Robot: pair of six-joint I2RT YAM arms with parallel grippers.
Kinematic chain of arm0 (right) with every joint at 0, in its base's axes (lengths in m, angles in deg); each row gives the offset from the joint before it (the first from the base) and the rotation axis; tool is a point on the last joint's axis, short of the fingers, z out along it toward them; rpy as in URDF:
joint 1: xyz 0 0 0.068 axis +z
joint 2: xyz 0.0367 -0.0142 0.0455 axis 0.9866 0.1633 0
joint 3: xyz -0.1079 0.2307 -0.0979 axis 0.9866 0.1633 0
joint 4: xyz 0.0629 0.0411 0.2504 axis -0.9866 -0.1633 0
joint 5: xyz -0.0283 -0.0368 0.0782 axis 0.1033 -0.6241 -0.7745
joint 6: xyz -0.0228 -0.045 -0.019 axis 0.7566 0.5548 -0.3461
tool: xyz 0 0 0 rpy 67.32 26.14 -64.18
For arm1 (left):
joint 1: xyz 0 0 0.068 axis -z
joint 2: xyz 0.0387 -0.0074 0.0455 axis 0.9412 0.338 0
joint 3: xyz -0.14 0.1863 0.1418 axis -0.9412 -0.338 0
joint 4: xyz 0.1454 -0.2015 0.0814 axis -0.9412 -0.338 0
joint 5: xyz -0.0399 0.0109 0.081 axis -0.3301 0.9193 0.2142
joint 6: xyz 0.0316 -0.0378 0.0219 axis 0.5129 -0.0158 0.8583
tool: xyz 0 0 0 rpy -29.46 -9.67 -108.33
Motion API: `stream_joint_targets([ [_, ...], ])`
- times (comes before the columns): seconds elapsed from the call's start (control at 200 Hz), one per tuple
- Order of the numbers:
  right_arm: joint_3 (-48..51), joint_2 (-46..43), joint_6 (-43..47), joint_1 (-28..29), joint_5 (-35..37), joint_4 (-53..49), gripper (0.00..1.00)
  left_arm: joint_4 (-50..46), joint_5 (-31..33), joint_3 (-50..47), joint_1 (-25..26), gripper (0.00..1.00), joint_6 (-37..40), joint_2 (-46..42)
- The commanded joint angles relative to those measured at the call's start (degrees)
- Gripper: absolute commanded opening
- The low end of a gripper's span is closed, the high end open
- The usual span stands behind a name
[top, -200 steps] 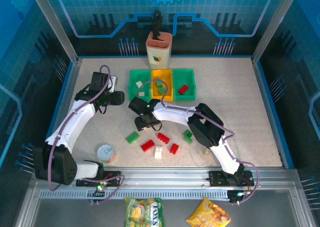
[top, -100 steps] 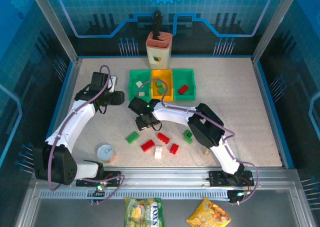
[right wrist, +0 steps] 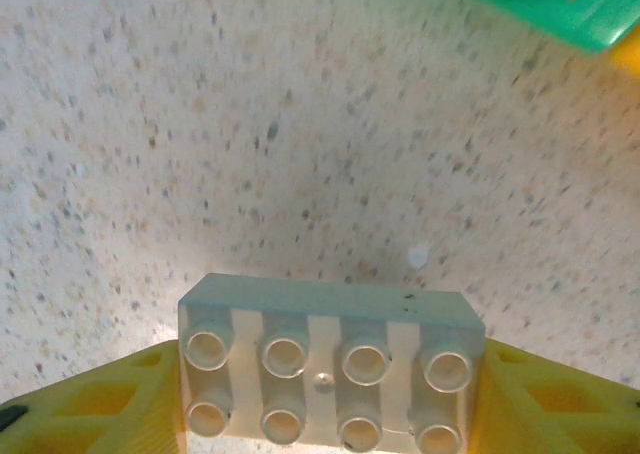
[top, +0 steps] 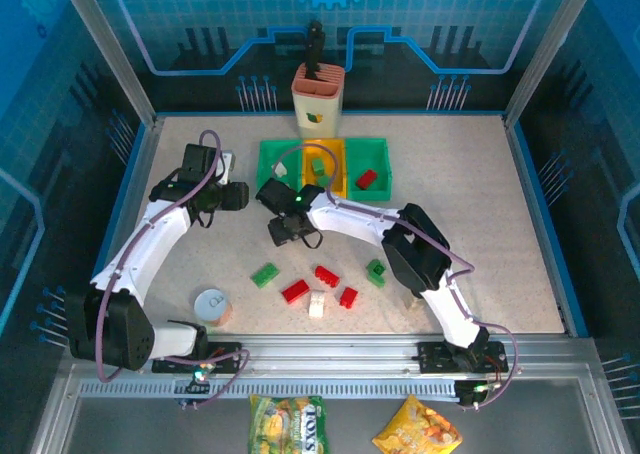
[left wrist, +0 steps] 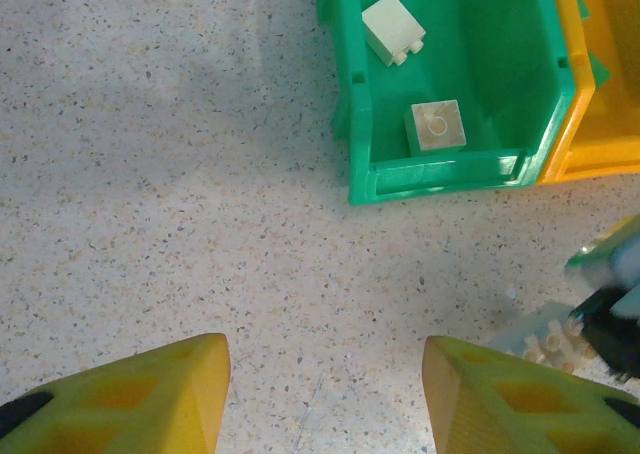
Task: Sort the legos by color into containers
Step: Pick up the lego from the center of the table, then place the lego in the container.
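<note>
My right gripper [right wrist: 326, 399] is shut on a white eight-stud lego [right wrist: 330, 359], held between its yellow fingers just above the table. In the top view this gripper [top: 284, 231] hangs in front of the left green container [top: 266, 174]. That container [left wrist: 450, 174] holds two white legos [left wrist: 391, 29] [left wrist: 436, 126]. The yellow container [top: 333, 186] holds a green lego [top: 318, 166], and the right green container [top: 381, 164] holds a red lego [top: 367, 179]. My left gripper [left wrist: 325, 394] is open over bare table, left of the containers. Red [top: 295, 291], green [top: 264, 274] and white [top: 317, 305] legos lie loose on the near table.
A cream-and-orange cup [top: 318, 99] stands behind the containers. A round silver-topped tin [top: 212, 304] sits at the near left. More loose legos, red [top: 327, 275] [top: 348, 297] and green [top: 376, 271], lie beside the right arm.
My right gripper has closed on the white lego and risen with it from the table toward the left green container. The left arm has not moved.
</note>
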Motion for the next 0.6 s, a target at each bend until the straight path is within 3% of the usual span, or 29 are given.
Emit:
stream_joint_targets([
  [0.0, -3.75, -1.22, 2.4, -1.65, 1.14, 0.66, 0.61, 0.04, 0.89, -0.49, -0.52, 0.55, -0.09, -0.89],
  [0.255, -5.08, -1.23, 10.2, -4.94, -2.17, 7.77, 0.61, 0.38, 1.78, -0.76, -0.48, 0.55, 0.02, -1.68],
  [0.595, -4.87, -1.69, 31.98, -11.57, -11.36, 16.75, 0.58, 0.38, 2.57, -0.98, -0.51, 0.55, 0.34, -2.19],
])
